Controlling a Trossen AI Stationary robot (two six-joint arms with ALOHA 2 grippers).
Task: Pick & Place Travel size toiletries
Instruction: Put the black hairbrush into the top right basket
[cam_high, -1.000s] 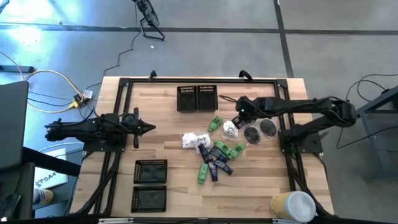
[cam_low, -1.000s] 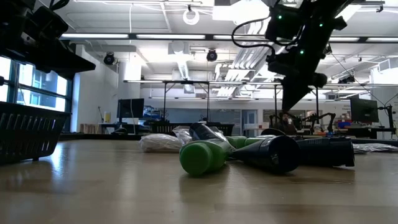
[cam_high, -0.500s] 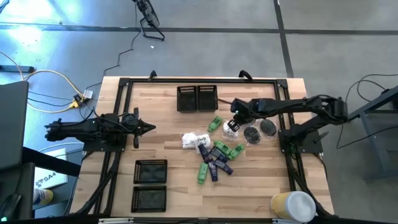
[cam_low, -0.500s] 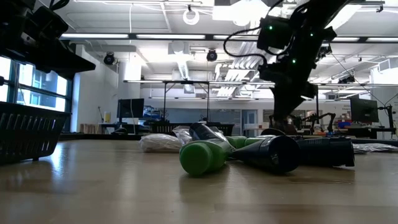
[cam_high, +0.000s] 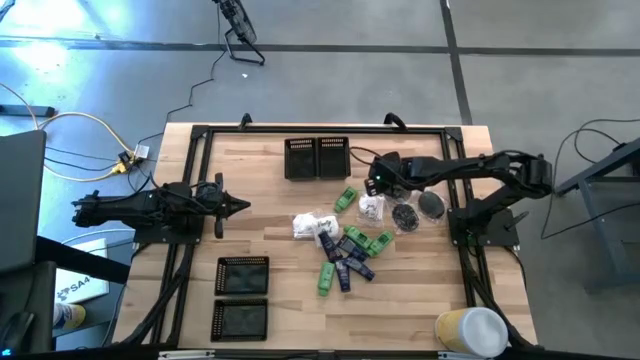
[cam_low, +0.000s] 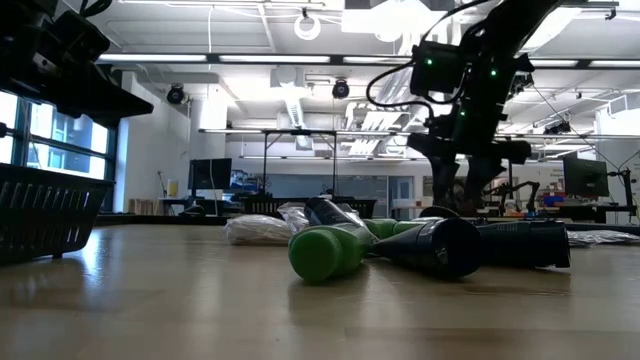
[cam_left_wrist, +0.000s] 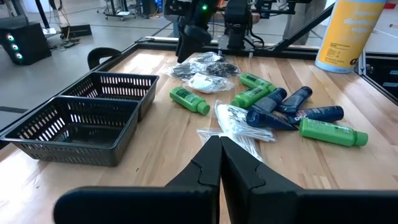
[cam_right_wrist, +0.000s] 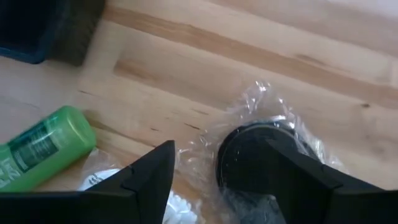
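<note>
From above, your right gripper (cam_high: 373, 192) covers part of the toiletries (cam_high: 345, 245) mid-surface, while the black trays (cam_high: 318, 158) at the far edge hold nothing you can see. Low down, the tubes hide whatever lies behind. Your right wrist shows fingers (cam_right_wrist: 146, 177) spread, empty, over a bagged dark piece (cam_right_wrist: 264, 155). Left gripper (cam_left_wrist: 220, 163) waits pinched together at the left edge.

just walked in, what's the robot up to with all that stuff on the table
The right arm's tool is reaching down, fingers open, over the pile of travel size toiletries, above a dark round piece in a clear bag beside a green tube. It holds nothing yet. The left arm's tool waits shut over the table's left side. The black mesh trays look empty, so sorting seems barely begun.
</note>
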